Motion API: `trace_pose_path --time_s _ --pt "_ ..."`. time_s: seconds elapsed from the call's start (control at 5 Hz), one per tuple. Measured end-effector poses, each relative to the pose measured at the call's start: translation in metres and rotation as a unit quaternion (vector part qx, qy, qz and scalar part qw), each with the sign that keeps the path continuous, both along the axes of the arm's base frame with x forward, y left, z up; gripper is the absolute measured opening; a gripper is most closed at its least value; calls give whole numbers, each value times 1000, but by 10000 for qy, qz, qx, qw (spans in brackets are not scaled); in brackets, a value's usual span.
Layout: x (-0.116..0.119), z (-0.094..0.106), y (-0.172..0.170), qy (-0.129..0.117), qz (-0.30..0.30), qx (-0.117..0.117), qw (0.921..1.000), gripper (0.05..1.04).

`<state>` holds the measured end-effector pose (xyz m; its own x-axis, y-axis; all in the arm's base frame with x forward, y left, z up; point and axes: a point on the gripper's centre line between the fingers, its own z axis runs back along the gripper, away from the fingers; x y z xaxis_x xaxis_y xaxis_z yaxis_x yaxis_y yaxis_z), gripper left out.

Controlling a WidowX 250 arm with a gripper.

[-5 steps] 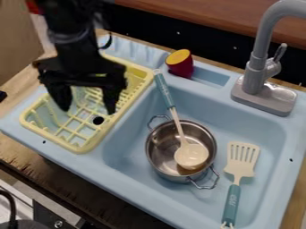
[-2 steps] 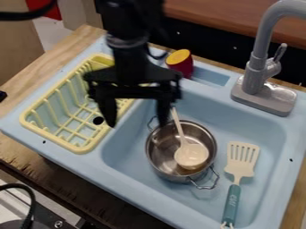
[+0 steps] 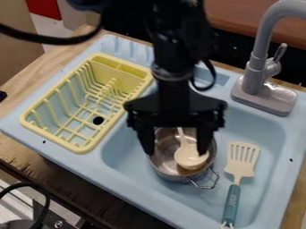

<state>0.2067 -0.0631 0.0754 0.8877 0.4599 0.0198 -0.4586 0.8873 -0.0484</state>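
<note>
Your gripper (image 3: 176, 150) hangs over the middle of the frame with its 2 fingers spread wide and nothing held between them. Below it, slightly right of the frame's center, you have the metal pot (image 3: 166, 164) standing in the basin of the light blue sink (image 3: 128, 165). The fingertips overlap the pot's left and right sides from this angle; you cannot tell whether they touch it. A cream spoon (image 3: 191, 157) lies in the pot, its round bowl low and toward the right, its handle running up to where your gripper hides the rest. You can see 1 wire handle (image 3: 206, 181) at the pot's lower right.

To the right of the pot, just beside it, you have a slotted spatula (image 3: 240, 166) with a cream head toward the top and a teal handle (image 3: 232, 203) pointing at the frame's bottom edge.

At the left of the frame, a pale yellow dish rack (image 3: 85, 145) sits on the sink's left part, with a round black hole (image 3: 99, 120) visible through its grid. At the upper right, you see the gray faucet (image 3: 256, 80) on its base. The wooden counter (image 3: 24, 74) shows around the sink at the left, and a dark cable (image 3: 51, 40) crosses the upper left.
</note>
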Motion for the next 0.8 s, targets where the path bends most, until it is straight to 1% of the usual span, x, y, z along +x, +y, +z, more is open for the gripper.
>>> trace_pose_path --time_s 0.2,0.4,0.6,0.8 --pt "-6 -13 -23 2 -23 -64 10000 999" --pt "-7 -27 -38 81 -37 -52 9999 1000" --pt "-8 -36 -50 136 32 -170 9998 999" --pt "-5 -39 -60 122 137 -315 9993 999"
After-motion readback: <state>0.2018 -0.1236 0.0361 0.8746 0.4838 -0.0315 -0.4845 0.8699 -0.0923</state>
